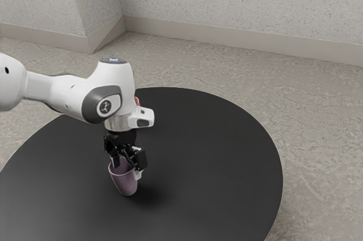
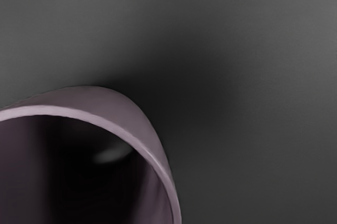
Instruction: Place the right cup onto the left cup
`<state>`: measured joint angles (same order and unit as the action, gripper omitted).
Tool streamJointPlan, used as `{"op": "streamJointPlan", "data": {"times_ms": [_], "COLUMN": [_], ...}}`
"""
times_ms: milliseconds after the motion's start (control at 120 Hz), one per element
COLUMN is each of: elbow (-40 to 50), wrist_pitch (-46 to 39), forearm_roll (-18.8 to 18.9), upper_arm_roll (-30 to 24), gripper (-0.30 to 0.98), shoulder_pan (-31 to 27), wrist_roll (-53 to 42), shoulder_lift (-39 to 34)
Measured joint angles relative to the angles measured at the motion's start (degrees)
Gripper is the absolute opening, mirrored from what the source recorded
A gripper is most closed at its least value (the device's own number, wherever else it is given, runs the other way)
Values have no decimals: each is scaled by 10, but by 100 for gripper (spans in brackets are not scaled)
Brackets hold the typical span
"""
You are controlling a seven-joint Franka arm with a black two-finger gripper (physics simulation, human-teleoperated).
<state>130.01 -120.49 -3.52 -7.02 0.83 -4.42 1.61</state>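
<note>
Your gripper (image 1: 127, 157) is at the purple cup's (image 1: 124, 184) mouth; can't tell if it's open or gripping. You've got the cup well inside the round black table's (image 1: 227, 161) edge. Reddish thing (image 1: 136, 101) partly hidden behind your arm (image 1: 57, 92). Joint emblem (image 1: 105, 106) too small to read.

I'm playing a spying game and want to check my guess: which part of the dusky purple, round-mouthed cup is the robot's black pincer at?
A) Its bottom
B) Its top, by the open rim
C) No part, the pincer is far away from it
B: the black pincer points down at the top of the dusky purple, round-mouthed cup, right by its open rim.
</note>
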Motion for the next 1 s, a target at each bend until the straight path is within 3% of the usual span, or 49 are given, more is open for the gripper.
{"op": "streamJointPlan", "data": {"times_ms": [267, 675, 1000], "elbow": [0, 0, 1], "wrist_pitch": [-6, -11, -11], "forearm_roll": [0, 0, 0], "upper_arm_roll": [0, 1, 1], "gripper": [61, 21, -3], "shoulder_pan": [-7, -6, -7], "wrist_roll": [0, 2, 3], "shoulder_lift": [11, 14, 17]}}
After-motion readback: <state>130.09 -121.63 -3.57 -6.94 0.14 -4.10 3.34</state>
